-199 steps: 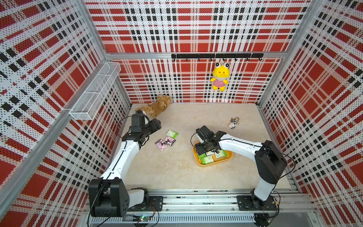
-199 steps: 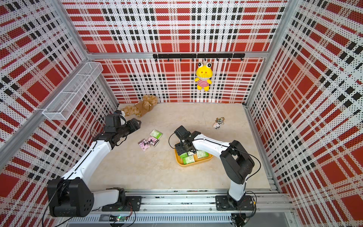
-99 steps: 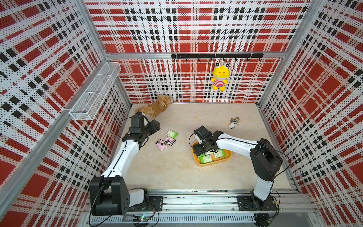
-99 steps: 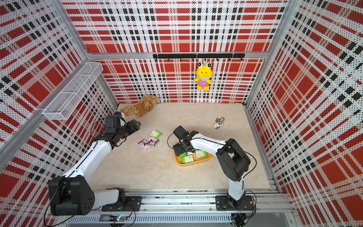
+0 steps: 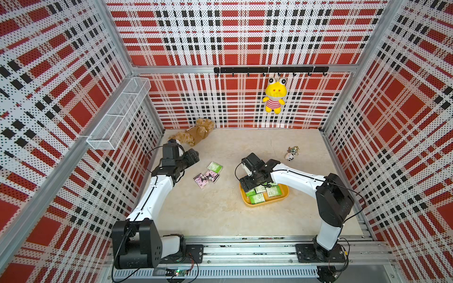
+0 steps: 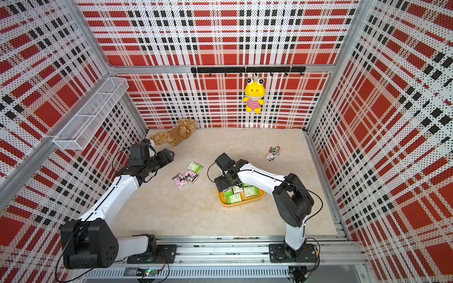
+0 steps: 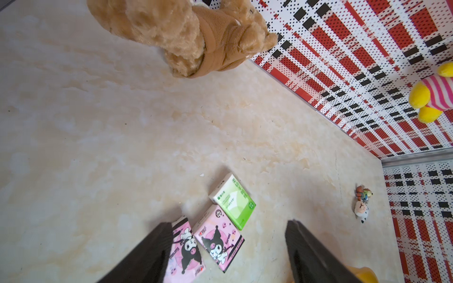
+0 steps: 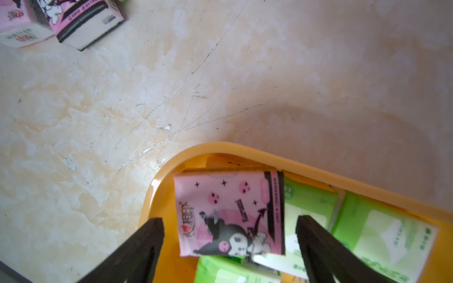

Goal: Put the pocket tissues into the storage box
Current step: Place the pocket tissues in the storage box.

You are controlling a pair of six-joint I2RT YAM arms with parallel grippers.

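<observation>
Change, arms: left arm [image 5: 157,193] keeps its pose; right arm [image 5: 296,177] has barely shifted, still over the shallow yellow-orange plastic storage box [image 5: 269,203].
Change, table: the 3 pocket tissues [image 5: 211,176] on the beige table [image 5: 220,218] lie where they lay.
Right wrist only: black right gripper [image 8: 229,219] spread; 1 pink cartoon pack [image 8: 228,210] lies in the box corner between the jaws, touching neither. Both top views hide it.
Left wrist only: black left gripper [image 7: 229,223] spread above the table.
Count, box: 1 pink, at least 3 green-and-white packs [image 8: 382,235].
Count, table: 2 pink table packs [image 7: 218,241], 1 green table pack [image 7: 232,201].
</observation>
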